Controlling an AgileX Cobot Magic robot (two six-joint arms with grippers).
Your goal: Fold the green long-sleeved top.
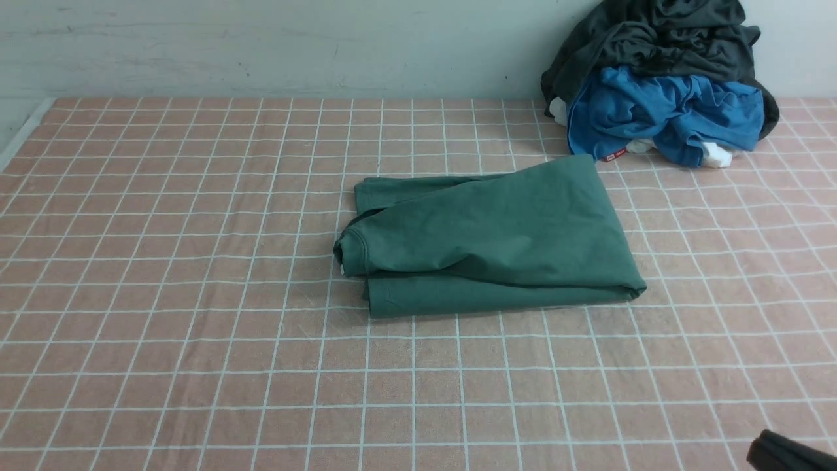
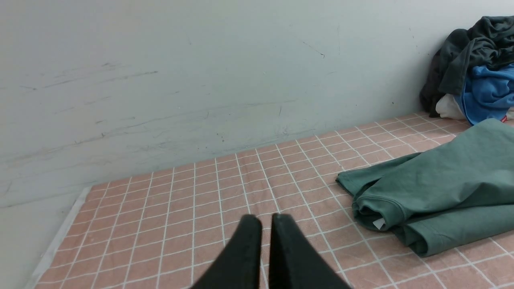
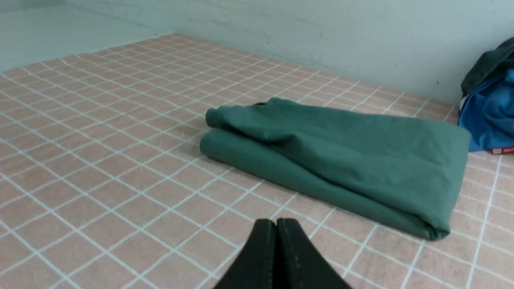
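Clock face: laid flat around the green top as the front view shows it, 12 toward the wall, 6 toward the robot.
Green long-sleeved top [image 1: 497, 229]: on the table near the middle of the front view, folded into a wide, low bundle; its long direction runs roughly from 9 to 3 o'clock.
Ribbed collar [image 1: 354, 252]: at the bundle's 9 o'clock end, with a small white label [image 2: 378, 223] showing inside it.
Layers: the upper panel slants across; a flat strip shows beneath it along the 6 o'clock side, another piece sticks out toward 10 o'clock.
Surface: smooth over most of the upper panel, with a soft crease toward 6 o'clock.
Left gripper [image 2: 267, 218]: fingertips slightly apart, a narrow gap between them, clear of the top.
Right gripper [image 3: 276, 221]: fingertips together, no cloth between them; a black part of that arm [image 1: 791, 451] enters the front view toward 4 o'clock.
Blue garment [image 1: 667, 114]: toward 1 to 2 o'clock, just beside the top's far corner; whether they touch I cannot tell.
Dark garment [image 1: 673, 39]: heaped on and behind the blue one.
White cloth [image 1: 717, 155]: peeking out beneath the blue garment, near a small red tag [image 1: 614, 154].
Table [image 1: 196, 294]: pinkish-brown with a pale grid.
Wall [image 1: 294, 49]: pale, scuffed, at 12 o'clock.
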